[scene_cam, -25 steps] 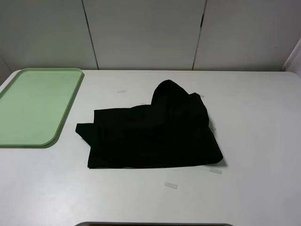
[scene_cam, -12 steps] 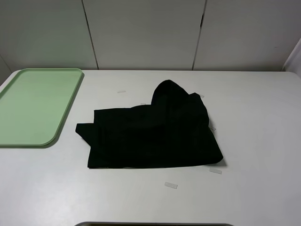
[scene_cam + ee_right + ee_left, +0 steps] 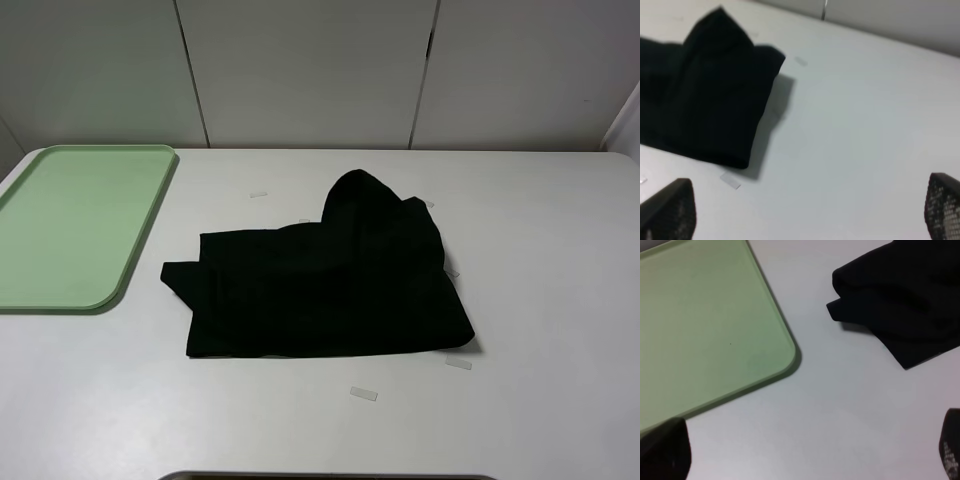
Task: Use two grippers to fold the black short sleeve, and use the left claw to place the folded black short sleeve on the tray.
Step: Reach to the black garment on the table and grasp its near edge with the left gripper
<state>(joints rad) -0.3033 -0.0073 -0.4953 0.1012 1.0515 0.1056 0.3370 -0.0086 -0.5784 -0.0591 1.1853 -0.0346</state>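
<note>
Only the wrist views show the pincers. The left pincer (image 3: 807,450) has its dark fingertips spread wide and empty above the white surface (image 3: 840,405), and the right pincer (image 3: 805,207) is likewise spread and empty. In the high view a small whitish tape strip (image 3: 364,394) lies at lower centre. Beyond it the plain matte black short-sleeve T-shirt (image 3: 320,285) lies roughly folded mid-frame, apart from the pale mint-green rectangular plastic tray (image 3: 70,230) at the left edge.

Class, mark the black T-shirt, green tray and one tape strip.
black T-shirt (image 3: 320,290), exterior high view, fabric middle.
green tray (image 3: 70,225), exterior high view, bare floor.
tape strip (image 3: 364,394), exterior high view, middle.
</note>
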